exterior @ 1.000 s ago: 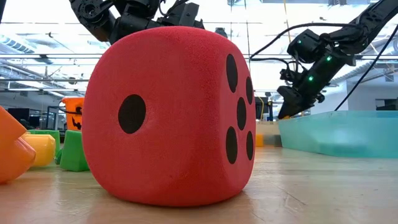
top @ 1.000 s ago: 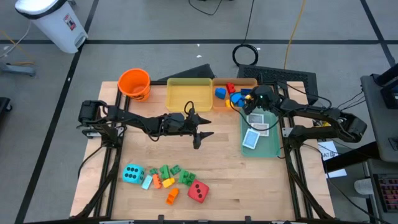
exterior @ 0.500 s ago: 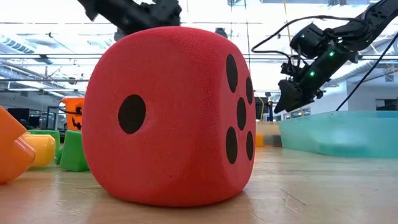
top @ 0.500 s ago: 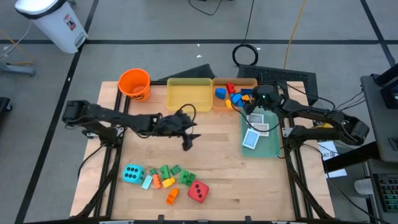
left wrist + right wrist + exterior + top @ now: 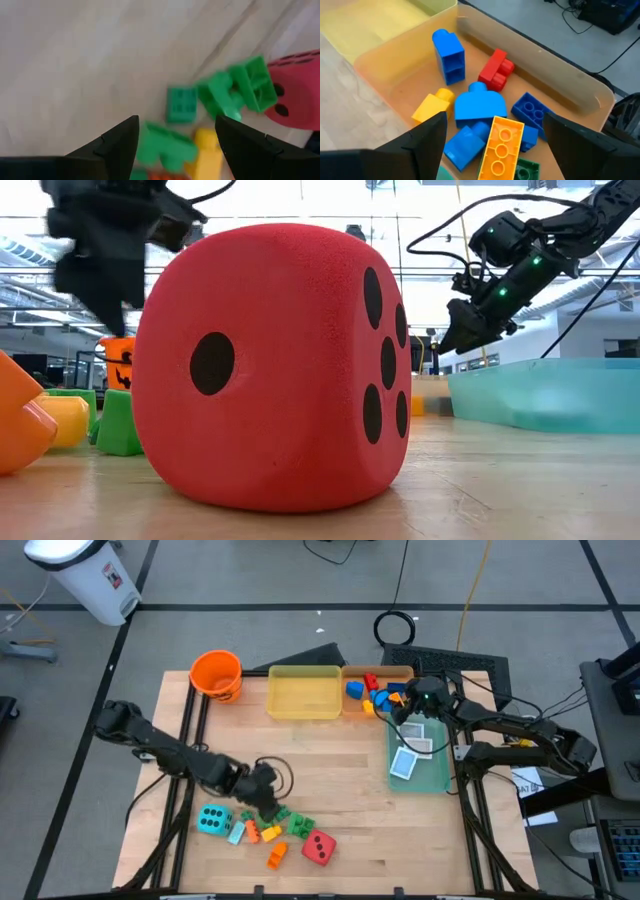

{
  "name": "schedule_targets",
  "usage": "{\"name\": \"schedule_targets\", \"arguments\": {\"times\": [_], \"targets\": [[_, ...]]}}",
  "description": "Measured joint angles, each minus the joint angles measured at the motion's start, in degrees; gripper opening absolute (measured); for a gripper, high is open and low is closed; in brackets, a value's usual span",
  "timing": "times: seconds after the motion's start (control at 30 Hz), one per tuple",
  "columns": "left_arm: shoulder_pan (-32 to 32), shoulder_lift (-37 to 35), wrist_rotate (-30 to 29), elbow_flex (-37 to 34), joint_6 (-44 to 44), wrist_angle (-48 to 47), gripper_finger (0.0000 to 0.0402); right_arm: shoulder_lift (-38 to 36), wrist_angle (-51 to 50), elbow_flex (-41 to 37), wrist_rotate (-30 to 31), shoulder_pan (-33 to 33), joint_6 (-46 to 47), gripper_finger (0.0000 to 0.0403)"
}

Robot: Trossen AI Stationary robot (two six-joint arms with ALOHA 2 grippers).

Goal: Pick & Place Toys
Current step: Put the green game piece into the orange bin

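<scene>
Left hand (image 5: 268,802), fingers apart and empty, directly above green bricks (image 5: 181,104) crowded beside yellow brick (image 5: 206,150) and red die (image 5: 296,90): risk of nudging neighbours or pinching two; right hand (image 5: 408,708), fingers apart, over orange tray (image 5: 580,85).

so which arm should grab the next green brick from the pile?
Left. Its gripper hovers open right over the brick pile, green bricks showing between its fingers. The right gripper is across the table, open over the orange tray of sorted bricks.
</scene>
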Motion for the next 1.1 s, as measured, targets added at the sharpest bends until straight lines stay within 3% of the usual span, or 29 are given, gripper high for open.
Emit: {"name": "schedule_targets", "arguments": {"times": [0.2, 0.5, 0.67, 0.9, 1.1], "targets": [[-5.77, 5.09, 1.82, 0.00, -17.53, 0.32, 0.0269, 0.00, 0.27, 0.00, 0.02, 0.44, 0.00, 0.0295], [-6.02, 13.98, 8.03, 0.00, -30.44, 2.42, 0.0269, 0.00, 0.86, 0.00, -0.03, 0.46, 0.02, 0.0295], [-3.71, 16.61, 9.36, 0.09, -30.65, 2.17, 0.0269, 0.00, 0.85, 0.00, -0.04, 0.46, 0.04, 0.0295], [0.22, 16.86, 7.61, 0.20, -23.29, -1.51, 0.0264, 0.00, 0.86, 0.00, -0.25, 0.46, 0.29, 0.0295], [2.98, 16.93, 8.23, 0.09, -17.80, -2.91, 0.0180, 0.00, 0.86, 0.00, -0.26, 0.46, 0.26, 0.0295]]}}
